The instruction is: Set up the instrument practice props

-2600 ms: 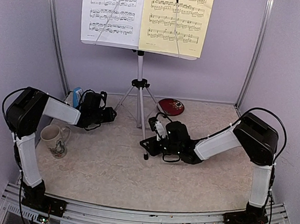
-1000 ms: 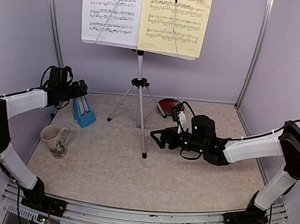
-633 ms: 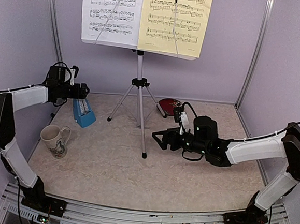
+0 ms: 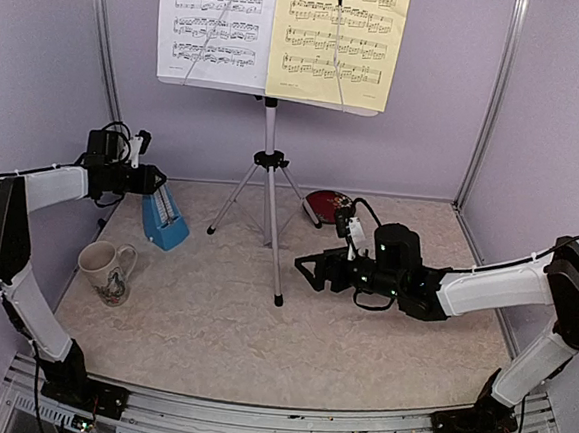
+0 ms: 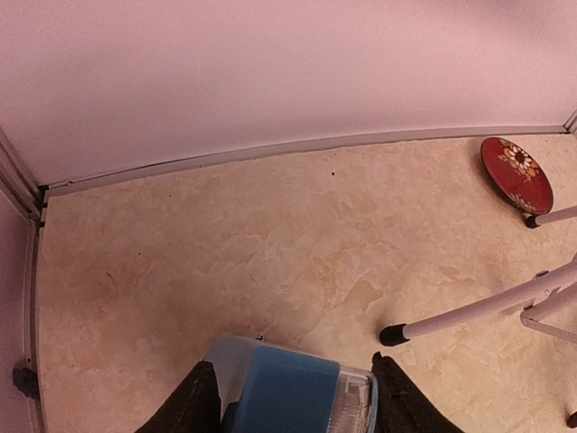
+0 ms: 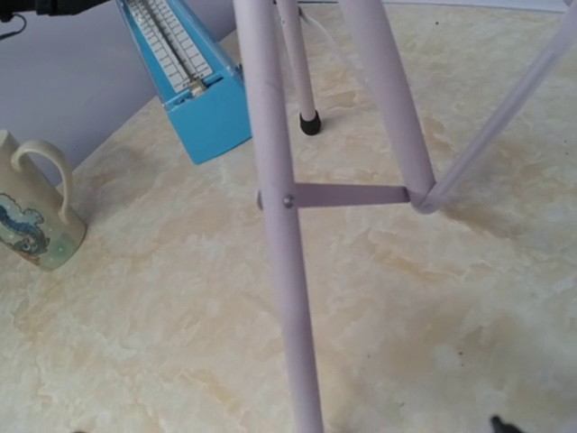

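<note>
The music stand's silver tripod point(image 4: 269, 175) stands at the table's middle back. It carries a white music sheet point(image 4: 216, 25) and a yellow music sheet point(image 4: 339, 35) side by side. The blue metronome point(image 4: 167, 220) leans at the back left. My left gripper point(image 4: 154, 179) is shut on its top; in the left wrist view the black fingers point(image 5: 194, 401) press both sides of the metronome point(image 5: 288, 392). My right gripper point(image 4: 303, 270) hangs open low beside the tripod's front leg point(image 6: 279, 180), touching nothing.
A white patterned mug point(image 4: 105, 267) stands left of centre near the left arm. A red round plate point(image 4: 329, 205) leans behind the tripod's right leg. The enclosure's walls and metal posts close in the back and sides.
My left gripper has closed onto the metronome's top, and the metronome now leans with its base shifted slightly right. The right arm has risen, moved sideways and opened its gripper.
</note>
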`<state>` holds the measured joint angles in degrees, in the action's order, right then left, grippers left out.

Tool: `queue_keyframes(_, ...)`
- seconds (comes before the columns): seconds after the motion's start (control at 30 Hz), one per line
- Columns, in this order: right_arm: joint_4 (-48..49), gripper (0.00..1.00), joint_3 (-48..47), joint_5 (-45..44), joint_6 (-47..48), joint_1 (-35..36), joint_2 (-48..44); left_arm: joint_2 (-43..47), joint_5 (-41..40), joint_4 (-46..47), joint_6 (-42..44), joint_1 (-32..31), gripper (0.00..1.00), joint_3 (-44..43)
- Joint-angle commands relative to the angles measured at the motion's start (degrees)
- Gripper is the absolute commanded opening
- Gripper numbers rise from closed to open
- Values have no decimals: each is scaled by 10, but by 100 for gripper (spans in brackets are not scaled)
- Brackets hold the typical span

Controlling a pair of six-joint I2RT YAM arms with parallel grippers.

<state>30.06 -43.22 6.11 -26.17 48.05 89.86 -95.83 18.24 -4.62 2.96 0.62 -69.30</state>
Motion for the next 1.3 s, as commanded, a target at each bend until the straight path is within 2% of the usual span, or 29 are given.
queue_keyframes(0.0,0,94,-8,4,14,-10,-23,69,12,28,-31,-15,51,40)
queue_keyframes(0.23,-1,94,-14,7,16,-11,-22,144,-8,18,-52,-52,47,69)
queue_keyframes(0.5,-7,94,-18,4,19,-12,-30,215,-24,-19,-65,-136,41,86)
queue_keyframes(0.9,-28,94,-8,-4,22,-18,-57,328,-72,-51,-113,-339,37,148)
queue_keyframes(1.07,-32,94,15,-7,17,-22,-78,330,-109,-39,-146,-438,35,150)
queue_keyframes(1.27,-42,95,54,-25,7,-30,-128,287,-153,7,-170,-541,34,118)
